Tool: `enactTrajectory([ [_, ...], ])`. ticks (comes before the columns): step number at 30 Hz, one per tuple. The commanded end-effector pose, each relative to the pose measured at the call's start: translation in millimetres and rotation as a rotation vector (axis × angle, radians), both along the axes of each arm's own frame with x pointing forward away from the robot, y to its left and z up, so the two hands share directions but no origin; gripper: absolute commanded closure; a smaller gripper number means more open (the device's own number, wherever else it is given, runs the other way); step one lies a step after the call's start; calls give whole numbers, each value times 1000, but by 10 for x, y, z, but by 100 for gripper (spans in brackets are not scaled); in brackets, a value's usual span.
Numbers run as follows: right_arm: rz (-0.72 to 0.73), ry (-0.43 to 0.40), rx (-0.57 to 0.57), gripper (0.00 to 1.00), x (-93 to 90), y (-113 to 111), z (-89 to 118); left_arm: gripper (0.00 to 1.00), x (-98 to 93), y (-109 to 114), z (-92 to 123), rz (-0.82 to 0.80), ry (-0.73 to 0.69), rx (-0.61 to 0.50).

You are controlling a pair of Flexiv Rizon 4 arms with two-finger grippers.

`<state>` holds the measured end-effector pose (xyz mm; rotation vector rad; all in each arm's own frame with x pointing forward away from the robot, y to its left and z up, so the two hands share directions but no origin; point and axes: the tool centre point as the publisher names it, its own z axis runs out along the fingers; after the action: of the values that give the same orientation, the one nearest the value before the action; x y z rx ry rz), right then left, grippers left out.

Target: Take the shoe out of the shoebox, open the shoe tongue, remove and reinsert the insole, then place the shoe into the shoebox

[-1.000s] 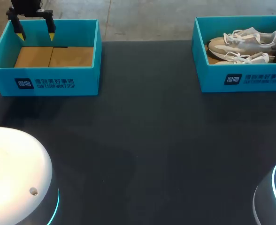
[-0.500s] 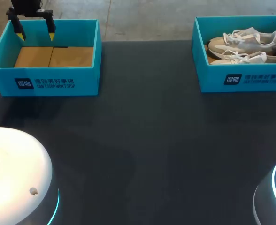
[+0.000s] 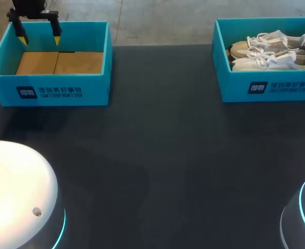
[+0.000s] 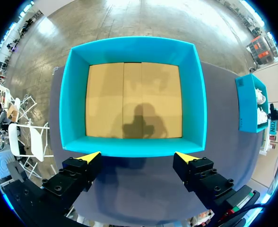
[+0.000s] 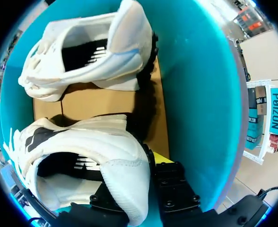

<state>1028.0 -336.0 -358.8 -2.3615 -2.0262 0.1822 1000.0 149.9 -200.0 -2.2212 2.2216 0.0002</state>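
Overhead, the left end effector [image 3: 39,37] hangs open above the far wall of the empty left shoebox [image 3: 49,91], well apart from the shoes. The right arm is the nearer one, at the right shoebox [image 3: 266,88].

Ahead of the left wrist, only that empty box's cardboard floor shows.

From the right wrist, the right end effector [image 5: 138,176] looks clamped on the heel of the near shoe [image 5: 82,142]. Its long axis runs away from the fingers along the box, toe farthest. The far shoe [image 5: 82,52] lies beyond, roughly parallel.
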Motion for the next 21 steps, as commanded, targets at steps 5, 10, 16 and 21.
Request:
enactTrajectory([
  [5,-5,-8,-17,100,-24,13,210,0,0,0,0,0,0,0],
  [10,-7,-11,-21,100,13,3,278,0,0,0,0,0,0,0],
  [16,1,-26,-22,100,51,7,413,0,0,0,0,0,0,0],
  [21,9,-30,-33,100,61,8,570,0,0,0,0,0,0,0],
])
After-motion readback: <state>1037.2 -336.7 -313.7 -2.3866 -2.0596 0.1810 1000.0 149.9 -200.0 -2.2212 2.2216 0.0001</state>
